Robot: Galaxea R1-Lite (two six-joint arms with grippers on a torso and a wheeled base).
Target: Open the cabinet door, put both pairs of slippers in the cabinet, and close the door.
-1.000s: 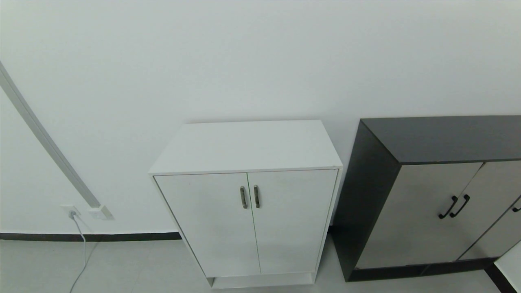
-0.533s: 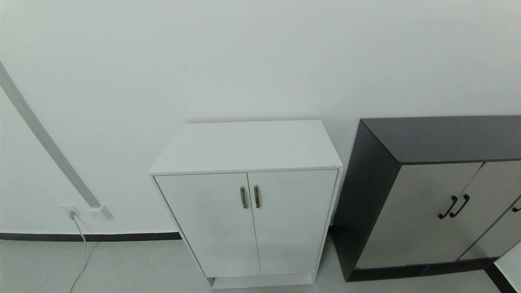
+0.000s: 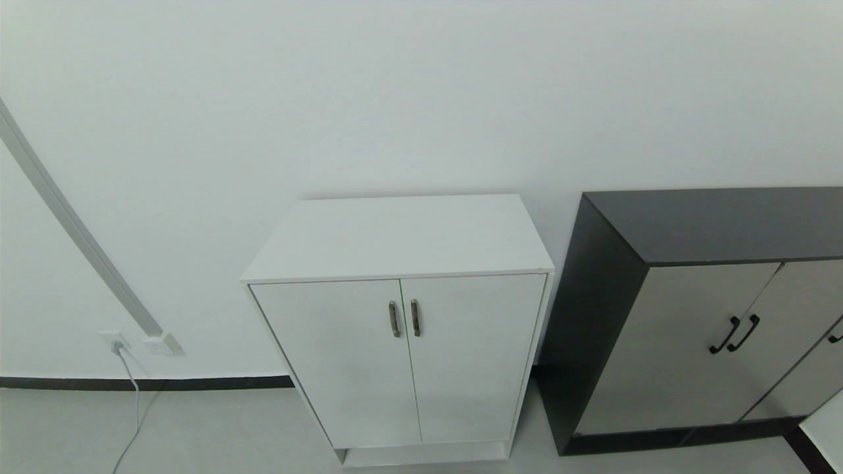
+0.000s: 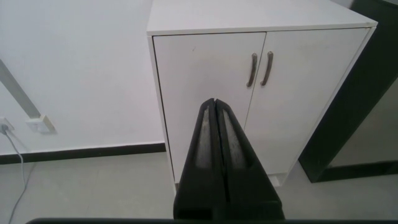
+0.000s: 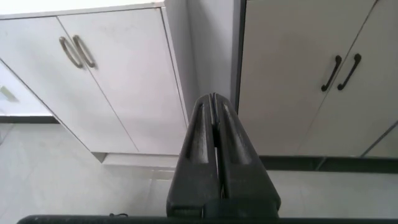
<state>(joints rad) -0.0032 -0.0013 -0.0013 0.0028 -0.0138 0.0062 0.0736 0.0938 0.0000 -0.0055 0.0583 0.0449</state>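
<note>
The white cabinet (image 3: 402, 316) stands on the floor (image 3: 217, 434) against the white wall (image 3: 421, 99), in the middle of the head view. Its two doors (image 3: 342, 355) are both shut, meeting at a thin central seam. Two upright metal handles (image 3: 394, 319) sit side by side at the seam, near the top of the doors.

The left gripper (image 4: 215, 102) hangs in front of the cabinet, well apart from it, with its fingers pressed together and nothing between them. The right gripper (image 5: 213, 98) is also closed flat on nothing, and points toward the gap between the white cabinet and its neighbour.

That neighbour, a black cabinet (image 3: 606, 316) with pale doors and black handles (image 3: 734, 334), stands just beside the white one on the right. To the left, a socket (image 3: 115, 342) with a grey cable (image 3: 134, 395) sits low on the wall, under a slanting cable duct (image 3: 72, 224). A black skirting strip (image 3: 145, 382) runs along the wall's foot.
</note>
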